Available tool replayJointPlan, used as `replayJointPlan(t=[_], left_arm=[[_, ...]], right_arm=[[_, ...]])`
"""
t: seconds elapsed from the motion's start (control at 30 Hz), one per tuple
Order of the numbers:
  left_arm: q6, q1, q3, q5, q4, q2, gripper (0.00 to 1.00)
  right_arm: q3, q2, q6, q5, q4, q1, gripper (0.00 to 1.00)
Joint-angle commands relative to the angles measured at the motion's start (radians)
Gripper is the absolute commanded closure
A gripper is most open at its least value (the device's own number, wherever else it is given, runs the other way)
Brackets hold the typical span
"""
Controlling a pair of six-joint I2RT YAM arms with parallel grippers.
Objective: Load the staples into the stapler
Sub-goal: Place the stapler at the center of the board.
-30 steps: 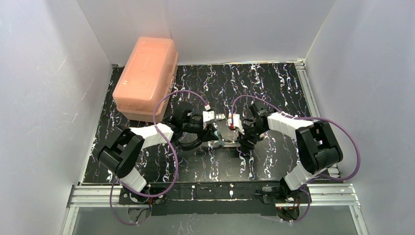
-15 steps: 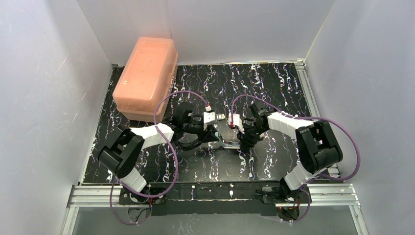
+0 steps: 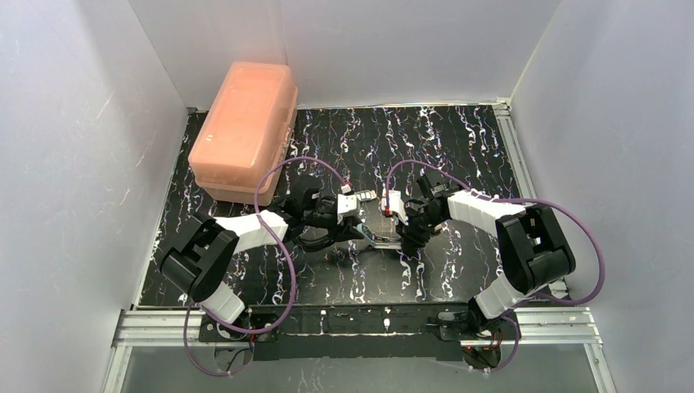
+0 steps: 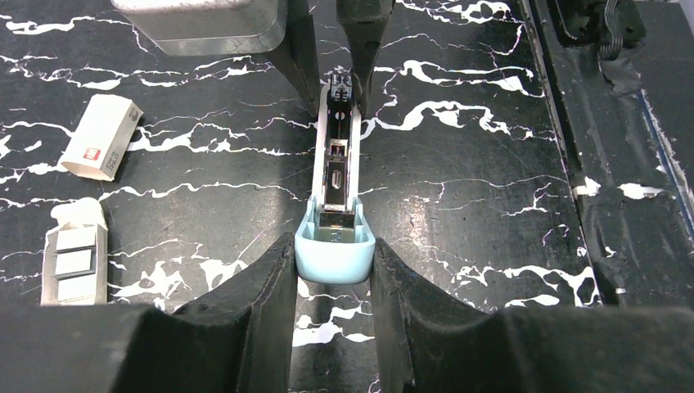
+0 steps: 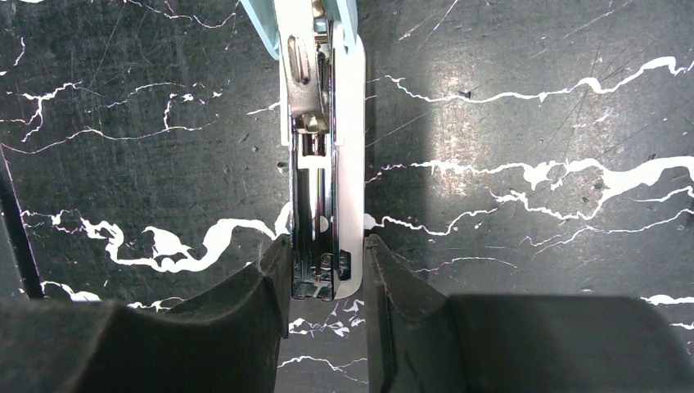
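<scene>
The salmon-pink lidded box (image 3: pixel 244 131) sits at the far-left corner of the bench (image 3: pixel 458 139). The left hand (image 4: pixel 331 250) pinches the rounded light-blue end of the stapler (image 4: pixel 335 196), which lies opened out about mid-bench with its silver channel facing up. The right hand (image 5: pixel 326 254) pinches the opposite end, one finger against the metal channel and the other against the white base. The staples (image 4: pixel 76 264) lie in their sleeve next to a small white carton (image 4: pixel 102 147), well apart from the stapler, with neither hand on them.

The likely trouble is that both hands are taken up. One must let go to fetch the staples, and the freed end could then pivot or skate on the glossy bench. The right fingers also sit across the channel's end, where a hard squeeze might skew it against the base.

Compared with a second ago, the right hand has drawn in onto the stapler. The left arm has shifted slightly, and the stapler is in much the same spot.
</scene>
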Motion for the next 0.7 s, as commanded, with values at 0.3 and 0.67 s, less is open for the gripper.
replayJointPlan(t=[0.3, 0.67], left_arm=[[0.03, -0.005, 0.025, 0.016, -0.071, -0.028, 0.77], [0.068, -0.018, 0.064, -0.003, -0.137, -0.019, 0.61]], right_arm=[[-0.025, -0.01, 0.016, 0.087, 0.037, 0.03, 0.82], [-0.021, -0.019, 0.028, 0.11, 0.052, 0.049, 0.83]])
